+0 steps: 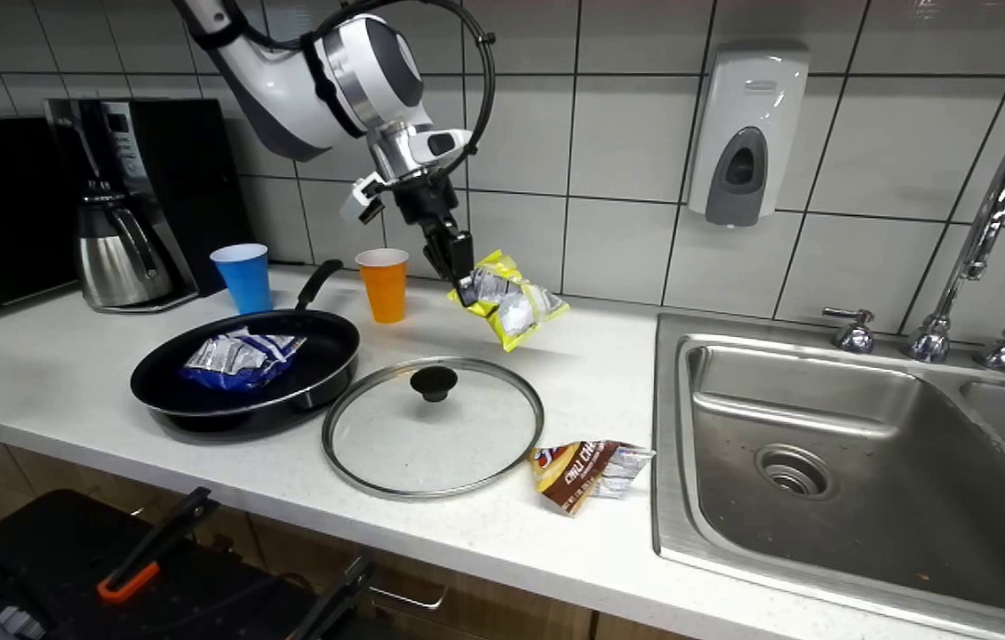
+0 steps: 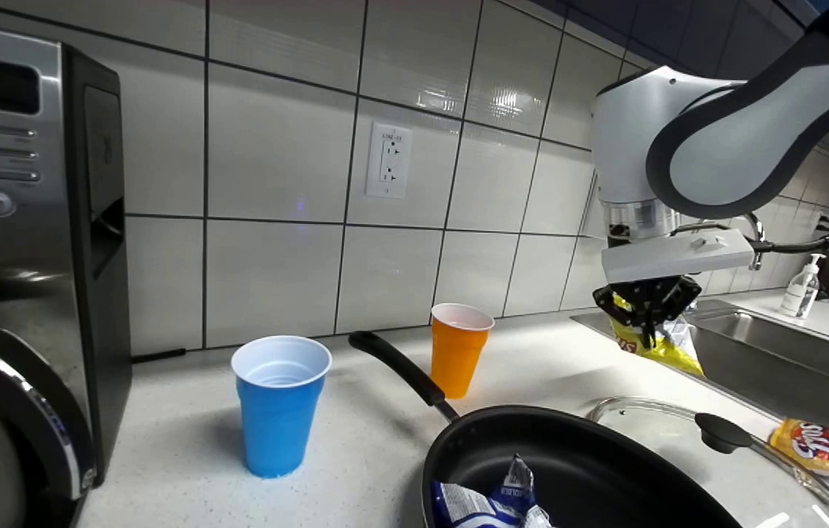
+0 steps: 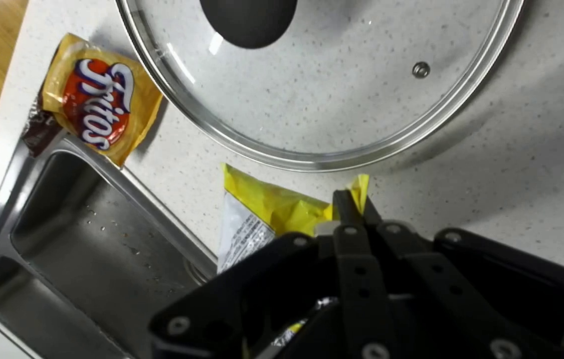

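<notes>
A long white speckled table (image 1: 604,382) ran along a wall of glossy pale tiles (image 1: 626,142) with dark grout lines, above wood-fronted drawers (image 1: 511,613). Over it reached a white and grey robot arm (image 1: 280,89), its black two-fingered end effector (image 2: 649,341) pinched narrow on one edge of a yellow and silver foil snack bag (image 1: 515,307). That bag hung in the air above the table, between a round clear glass lid (image 1: 431,444) with a steel rim and black knob, and a stainless-steel sink (image 1: 673,498) with a curved chrome faucet (image 1: 985,236). Near the table's front edge, a gold and brown Fritos bag (image 3: 97,99) lay between lid and sink. Just beside the lid stood a round black frying pan (image 1: 329,342), a shiny blue and silver snack bag (image 1: 244,360) lying inside it and its handle pointing toward the wall. An orange cup (image 1: 384,289) and a blue cup (image 1: 244,283) stood upright on either side of that handle. Farther along, a stainless-steel coffee pot (image 1: 115,258) stood at a black and silver coffee maker (image 1: 191,169). A white soap dispenser (image 1: 760,102) was mounted on the wall near the sink, and a white electrical outlet (image 2: 388,160) showed in an exterior view.
</notes>
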You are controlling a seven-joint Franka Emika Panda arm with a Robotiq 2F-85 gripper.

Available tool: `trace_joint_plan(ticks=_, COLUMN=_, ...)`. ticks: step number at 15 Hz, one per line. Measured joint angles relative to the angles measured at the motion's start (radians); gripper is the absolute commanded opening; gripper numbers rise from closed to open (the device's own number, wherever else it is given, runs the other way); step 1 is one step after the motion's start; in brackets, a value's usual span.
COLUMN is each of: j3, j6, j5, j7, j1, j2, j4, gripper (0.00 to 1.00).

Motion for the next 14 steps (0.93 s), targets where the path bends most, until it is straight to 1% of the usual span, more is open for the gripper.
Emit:
trace_joint_plan(ticks=3, j3=0.055, j6=-0.030, j5=-0.019, j7=0.045, j1=0.001, j2=-0.050, j4=-0.043, gripper=0.00)
trace_joint_plan(ticks=7, j3=0.127, j6=-0.065, j5=-0.022, j7=0.075, j1=0.002, j2=-0.093, j4=-0.078, gripper=0.00)
trace_joint_plan(ticks=14, j3=0.234, j6=-0.076, j5=-0.021, j7=0.087, j1=0.003, j2=-0.109, j4=-0.085, gripper=0.00)
